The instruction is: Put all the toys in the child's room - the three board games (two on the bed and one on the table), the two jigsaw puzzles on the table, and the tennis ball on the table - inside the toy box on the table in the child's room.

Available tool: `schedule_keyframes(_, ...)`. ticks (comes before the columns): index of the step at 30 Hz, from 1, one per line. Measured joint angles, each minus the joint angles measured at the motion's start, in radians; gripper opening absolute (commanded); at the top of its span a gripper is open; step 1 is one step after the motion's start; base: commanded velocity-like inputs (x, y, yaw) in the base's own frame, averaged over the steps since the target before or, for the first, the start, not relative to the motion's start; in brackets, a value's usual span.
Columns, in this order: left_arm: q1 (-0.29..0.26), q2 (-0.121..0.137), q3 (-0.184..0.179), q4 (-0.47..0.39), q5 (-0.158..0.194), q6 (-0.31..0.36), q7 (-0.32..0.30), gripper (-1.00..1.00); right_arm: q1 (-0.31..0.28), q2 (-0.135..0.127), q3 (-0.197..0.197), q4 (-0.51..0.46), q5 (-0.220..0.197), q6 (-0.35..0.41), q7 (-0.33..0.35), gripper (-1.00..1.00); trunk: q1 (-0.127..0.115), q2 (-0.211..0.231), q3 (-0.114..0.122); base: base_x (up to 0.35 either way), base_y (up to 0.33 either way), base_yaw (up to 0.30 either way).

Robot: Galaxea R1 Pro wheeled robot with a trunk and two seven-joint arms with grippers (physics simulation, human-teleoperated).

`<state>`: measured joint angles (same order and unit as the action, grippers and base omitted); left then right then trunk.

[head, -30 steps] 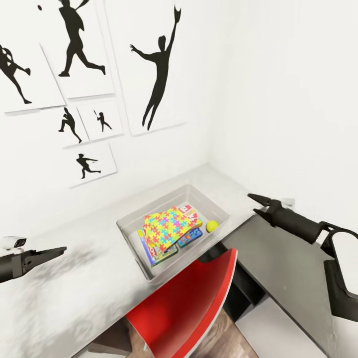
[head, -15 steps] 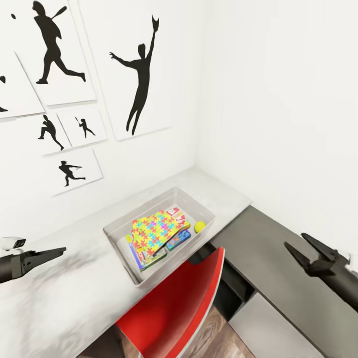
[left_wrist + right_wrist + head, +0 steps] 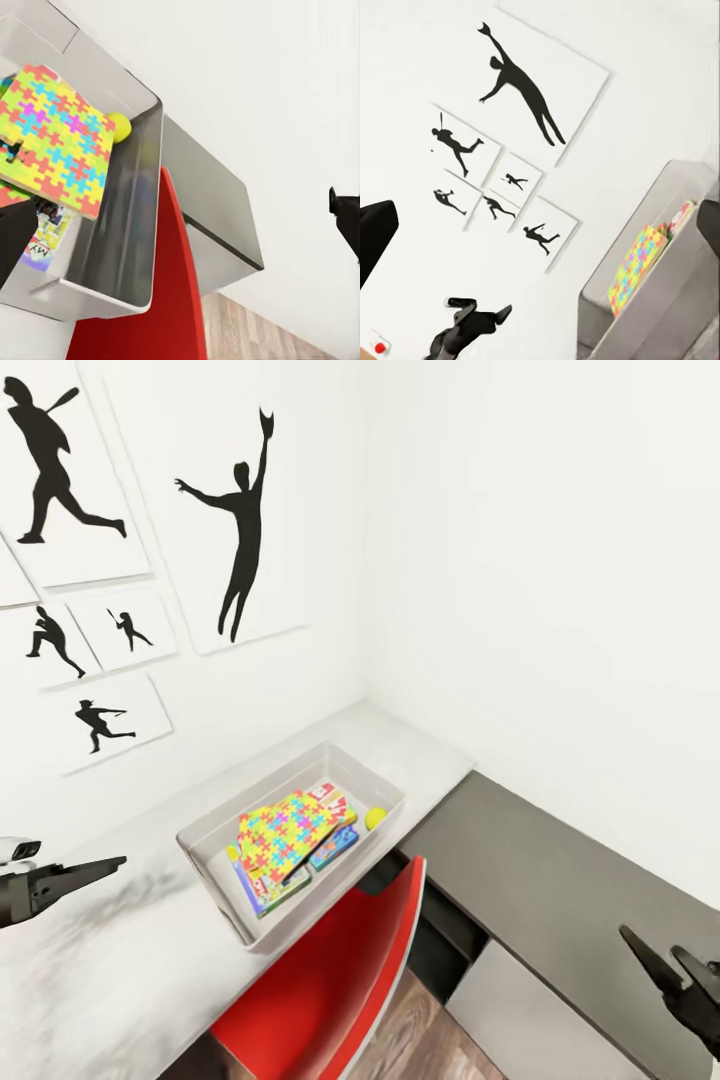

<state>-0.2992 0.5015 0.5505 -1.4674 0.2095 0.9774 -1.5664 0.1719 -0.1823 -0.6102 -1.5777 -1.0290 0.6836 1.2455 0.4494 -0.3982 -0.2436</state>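
The toy box (image 3: 206, 871) stands on the table (image 3: 110, 970) near the room's corner. Inside it a jigsaw puzzle (image 3: 285, 825) lies on top of board games: a red-cornered one (image 3: 326, 794), a blue one (image 3: 337, 847) and a green-blue one (image 3: 262, 889). The tennis ball (image 3: 375, 818) rests in the box beside them, also seen as the tennis ball (image 3: 118, 126) by the jigsaw puzzle (image 3: 56, 139). My left gripper (image 3: 110, 863) hovers over the table left of the box, open and empty. My right gripper (image 3: 662, 957) hangs open and empty, far to the box's right.
A red chair (image 3: 330, 980) stands against the table right below the box. The lower dark grey desk section (image 3: 560, 870) with white drawers (image 3: 530, 1010) runs to the right. Black silhouette prints (image 3: 240, 530) hang on the wall. Wood floor (image 3: 405, 1045) shows beside the chair.
The camera has swung right, so the whole picture has shifted left. My right gripper has drawn back from the box, down and to the right. The left gripper has kept its place.
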Motion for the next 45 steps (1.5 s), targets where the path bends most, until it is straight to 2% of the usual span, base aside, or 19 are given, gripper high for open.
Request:
schedule_keyframes(1,0.000,0.000,0.000,0.000,0.001,0.000,0.000,1.00,0.000,0.007,0.000,0.000,0.032,-0.002,0.008,1.00,0.000,0.000,0.001,0.000,0.000,-0.188)
schedule_keyframes(3,0.000,0.000,0.000,0.000,0.001,0.000,0.000,1.00,0.001,0.021,0.000,0.001,0.064,-0.004,0.024,1.00,0.000,0.000,0.004,0.000,0.000,-0.187)
schedule_keyframes(9,0.001,0.001,0.001,0.000,0.002,0.000,0.000,1.00,0.002,0.042,-0.003,0.002,0.097,-0.008,0.045,1.00,0.000,0.000,0.012,0.000,0.000,-0.159)
schedule_keyframes(37,0.001,0.005,0.005,0.000,0.003,0.000,0.000,1.00,0.002,0.046,-0.002,0.002,0.104,-0.010,0.047,1.00,0.000,0.000,0.014,0.000,0.000,-0.008)
schedule_keyframes(42,0.002,0.032,0.014,0.000,0.007,0.001,0.000,1.00,0.002,0.046,-0.003,0.003,0.104,-0.010,0.047,1.00,0.000,0.000,0.019,0.000,0.000,-0.083)
schedule_keyframes(45,0.003,0.045,0.018,0.000,0.024,0.001,0.000,1.00,0.002,0.046,-0.003,0.004,0.104,-0.010,0.048,1.00,0.000,0.000,0.023,-0.002,0.000,-0.131)
